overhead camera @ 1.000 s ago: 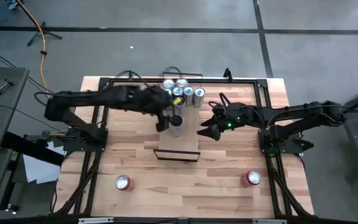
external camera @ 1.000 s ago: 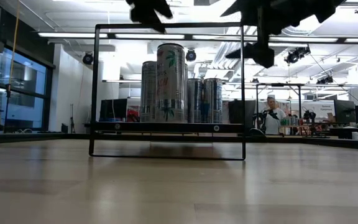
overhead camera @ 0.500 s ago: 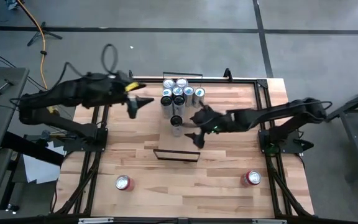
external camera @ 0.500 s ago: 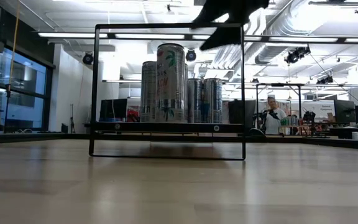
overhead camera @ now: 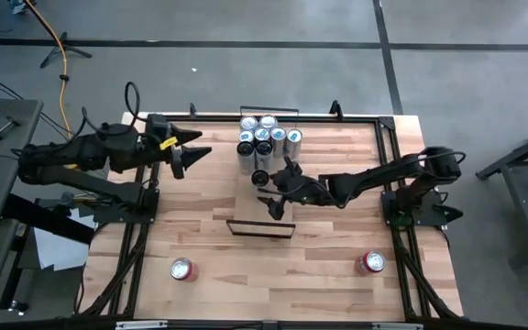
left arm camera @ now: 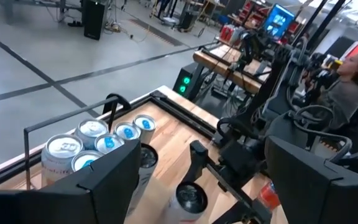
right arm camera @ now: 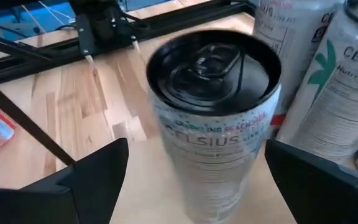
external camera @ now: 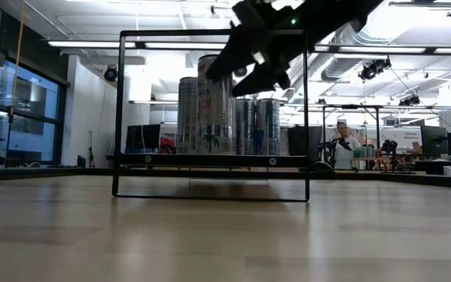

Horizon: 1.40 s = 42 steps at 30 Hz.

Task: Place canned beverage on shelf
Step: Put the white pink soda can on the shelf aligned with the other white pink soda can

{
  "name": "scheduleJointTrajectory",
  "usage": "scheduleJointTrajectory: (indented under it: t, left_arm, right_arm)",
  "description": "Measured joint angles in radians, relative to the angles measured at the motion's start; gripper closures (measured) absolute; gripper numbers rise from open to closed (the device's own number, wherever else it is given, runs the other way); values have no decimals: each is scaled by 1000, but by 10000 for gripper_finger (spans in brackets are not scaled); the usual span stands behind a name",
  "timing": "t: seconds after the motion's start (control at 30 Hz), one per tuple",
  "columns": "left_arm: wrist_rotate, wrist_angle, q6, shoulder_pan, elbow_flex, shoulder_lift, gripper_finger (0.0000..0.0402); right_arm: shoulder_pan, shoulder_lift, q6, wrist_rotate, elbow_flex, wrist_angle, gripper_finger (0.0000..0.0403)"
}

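Above can (right arm camera: 213,118), open right end effector (overhead camera: 274,194)

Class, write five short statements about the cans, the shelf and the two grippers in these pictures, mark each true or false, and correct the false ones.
1. The right gripper is open, near the black-topped can. True.
2. The left gripper grips a can. False: it is open and empty, away from the shelf.
3. Two red cans stand on the tabletop. True.
4. The black-topped can lies on its side. False: it stands upright.
5. The shelf holds no cans. False: several stand on it.
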Motion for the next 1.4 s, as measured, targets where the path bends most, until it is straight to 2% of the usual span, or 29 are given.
scheduleJointTrajectory:
  t: [0.17, 0.5, 0.6, 0.83, 0.93, 1.17, 1.33, 1.4]
  left_arm:
    - [0, 22, 0, -2, -14, 3, 103]
    - [8, 20, 9, -2, -14, 5, 103]
    - [13, 18, 23, -2, -14, 5, 103]
    - [14, 17, 44, -2, -14, 3, 103]
    - [14, 17, 51, -2, -14, 1, 103]
    - [5, 17, 81, -2, -14, -10, 103]
    - [-1, 17, 88, -2, -14, -14, 103]
    - [-1, 16, 88, -2, -14, -14, 103]
  right_arm:
    - [-10, 35, 34, 4, -1, 81, 38]
    - [-23, 39, 40, 28, -1, 85, 45]
    - [-22, 39, 41, 28, -1, 86, 70]
    - [-22, 32, 11, 21, -1, 82, 164]
    - [-22, 8, 9, 21, -1, 33, 174]
    - [-22, -148, 14, 48, -57, -174, 170]
    - [-22, -334, 132, 146, -236, -161, 170]
    - [-23, -393, 185, 173, -322, -93, 171]
